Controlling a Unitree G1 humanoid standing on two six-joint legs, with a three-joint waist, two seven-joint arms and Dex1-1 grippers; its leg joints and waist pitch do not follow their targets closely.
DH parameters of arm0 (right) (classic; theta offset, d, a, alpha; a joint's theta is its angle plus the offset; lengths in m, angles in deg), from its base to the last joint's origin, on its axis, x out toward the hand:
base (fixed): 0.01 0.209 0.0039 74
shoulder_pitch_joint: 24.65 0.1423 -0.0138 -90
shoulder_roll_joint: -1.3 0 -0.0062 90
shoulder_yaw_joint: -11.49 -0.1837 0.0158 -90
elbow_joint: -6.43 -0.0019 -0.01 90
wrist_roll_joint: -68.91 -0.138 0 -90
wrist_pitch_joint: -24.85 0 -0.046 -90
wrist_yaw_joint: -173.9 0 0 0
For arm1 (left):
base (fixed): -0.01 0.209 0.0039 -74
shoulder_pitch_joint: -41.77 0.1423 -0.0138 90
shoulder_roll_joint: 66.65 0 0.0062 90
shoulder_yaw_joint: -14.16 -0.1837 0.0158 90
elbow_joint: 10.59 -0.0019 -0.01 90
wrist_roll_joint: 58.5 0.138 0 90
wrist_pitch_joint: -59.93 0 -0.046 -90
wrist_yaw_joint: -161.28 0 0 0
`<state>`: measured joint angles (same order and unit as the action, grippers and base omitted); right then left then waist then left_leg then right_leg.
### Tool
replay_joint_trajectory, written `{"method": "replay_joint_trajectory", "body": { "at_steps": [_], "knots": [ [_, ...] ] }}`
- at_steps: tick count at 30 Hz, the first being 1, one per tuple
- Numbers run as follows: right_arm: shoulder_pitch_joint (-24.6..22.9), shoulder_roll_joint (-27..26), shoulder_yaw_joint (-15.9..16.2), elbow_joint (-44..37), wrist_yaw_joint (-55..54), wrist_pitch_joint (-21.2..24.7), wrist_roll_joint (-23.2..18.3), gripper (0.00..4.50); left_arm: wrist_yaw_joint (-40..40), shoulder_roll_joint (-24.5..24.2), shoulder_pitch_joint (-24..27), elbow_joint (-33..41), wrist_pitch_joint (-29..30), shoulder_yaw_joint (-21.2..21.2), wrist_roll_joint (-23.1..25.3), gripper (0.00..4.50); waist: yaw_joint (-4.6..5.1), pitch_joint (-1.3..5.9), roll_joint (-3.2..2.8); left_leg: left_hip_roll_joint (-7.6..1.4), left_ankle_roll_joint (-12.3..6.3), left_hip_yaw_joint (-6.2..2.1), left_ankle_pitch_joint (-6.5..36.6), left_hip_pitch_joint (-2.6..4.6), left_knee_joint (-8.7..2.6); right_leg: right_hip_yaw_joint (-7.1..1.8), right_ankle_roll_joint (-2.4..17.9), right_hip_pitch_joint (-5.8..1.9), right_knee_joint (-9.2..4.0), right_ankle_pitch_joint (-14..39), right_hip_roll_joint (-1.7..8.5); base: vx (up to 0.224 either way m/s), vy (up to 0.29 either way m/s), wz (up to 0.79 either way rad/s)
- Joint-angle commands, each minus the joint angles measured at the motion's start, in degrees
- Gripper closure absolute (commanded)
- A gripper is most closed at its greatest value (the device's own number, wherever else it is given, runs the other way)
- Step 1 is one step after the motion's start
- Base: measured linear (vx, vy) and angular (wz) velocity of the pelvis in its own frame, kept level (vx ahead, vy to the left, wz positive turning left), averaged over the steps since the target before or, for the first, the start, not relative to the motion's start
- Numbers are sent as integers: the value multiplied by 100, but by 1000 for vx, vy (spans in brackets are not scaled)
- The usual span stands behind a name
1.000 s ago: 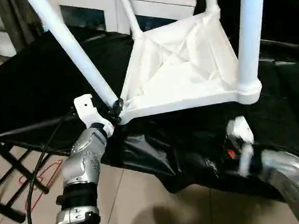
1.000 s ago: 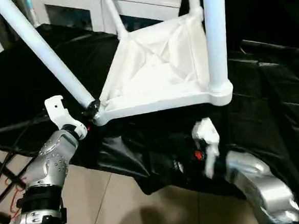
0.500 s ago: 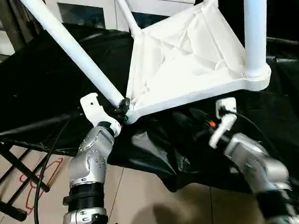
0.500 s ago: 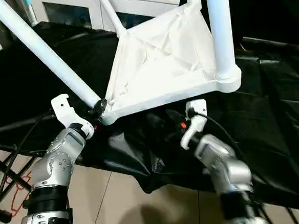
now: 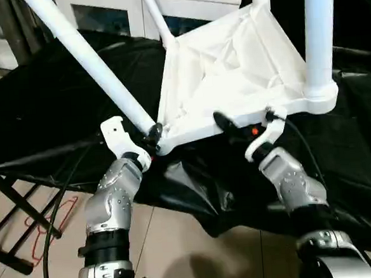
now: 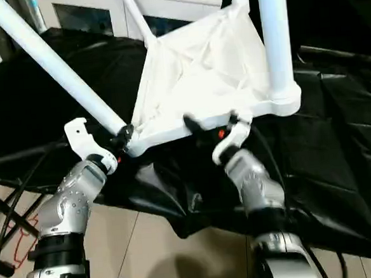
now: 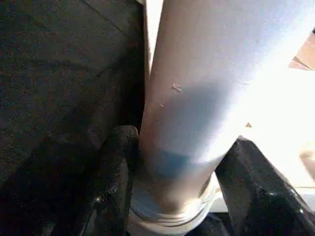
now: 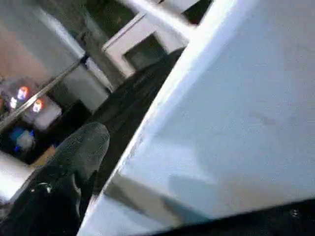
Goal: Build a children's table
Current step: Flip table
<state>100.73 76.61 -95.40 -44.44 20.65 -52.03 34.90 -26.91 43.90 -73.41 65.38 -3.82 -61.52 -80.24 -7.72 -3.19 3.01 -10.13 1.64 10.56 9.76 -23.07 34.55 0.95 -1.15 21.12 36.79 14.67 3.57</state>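
white tube leg [image 5: 98,72] clamped at its base by left gripper [image 5: 152,132] (steadying it in socket); right gripper [image 5: 245,123] wide open astride tabletop [image 5: 232,72] edge.

right arm: swings up from low at the near edge of the black-draped work table [image 5: 56,110] to the tabletop [image 5: 231,66]
right gripper [image 5: 245,123]: now at the tabletop's near rim, one finger over the edge, jaws wide
tabletop: near corner under the left gripper [image 5: 152,133] sits about as high as before, tilted more
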Motion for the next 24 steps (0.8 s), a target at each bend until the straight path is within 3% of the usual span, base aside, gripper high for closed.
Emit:
{"method": "replay_joint_trajectory", "body": {
  "at_steps": [1,5,7,14,16,23,24],
  "knots": [
    [275,17,-344,317,-96,-131,-225,0,-172,155,46,190,175,-140,-302,226,35,421,15,-315,-236,-92,159,203,-346,-157,1337,-205,-304,-1282,435,0,0,0],
    [540,-15,-661,656,-95,-166,-489,0,-202,169,109,256,240,-219,-266,226,77,420,29,-308,-304,-88,154,183,-343,-155,1366,-211,-302,-1263,439,0,0,0],
    [684,-4,-796,886,-153,-119,-592,37,-225,145,115,277,251,-265,-226,226,100,431,44,-300,-385,-84,20,175,-325,-149,1393,-216,-284,-1410,431,0,0,0],
    [849,14,-959,1244,-99,-125,-637,89,-196,138,134,315,271,-301,-214,226,116,424,40,-308,-443,-73,46,175,-322,-146,1456,-196,-297,-1243,431,0,0,0],
    [882,27,-994,1315,-41,-143,-626,123,-195,126,140,322,278,-322,-202,226,113,432,16,-306,-446,-74,13,177,-315,-147,1464,-196,-285,-1285,428,0,0,0],
    [968,87,-1076,1445,4,-174,-635,171,-213,132,143,327,304,-338,-179,226,111,433,30,-311,-466,-68,23,179,-314,-146,1496,-194,-289,-1282,431,0,0,0],
    [974,95,-1070,1453,6,-184,-616,171,-214,130,139,317,304,-342,-174,226,112,431,-12,-311,-452,-73,33,178,-316,-145,1500,-187,-287,-1261,432,0,0,0]
  ]
}}
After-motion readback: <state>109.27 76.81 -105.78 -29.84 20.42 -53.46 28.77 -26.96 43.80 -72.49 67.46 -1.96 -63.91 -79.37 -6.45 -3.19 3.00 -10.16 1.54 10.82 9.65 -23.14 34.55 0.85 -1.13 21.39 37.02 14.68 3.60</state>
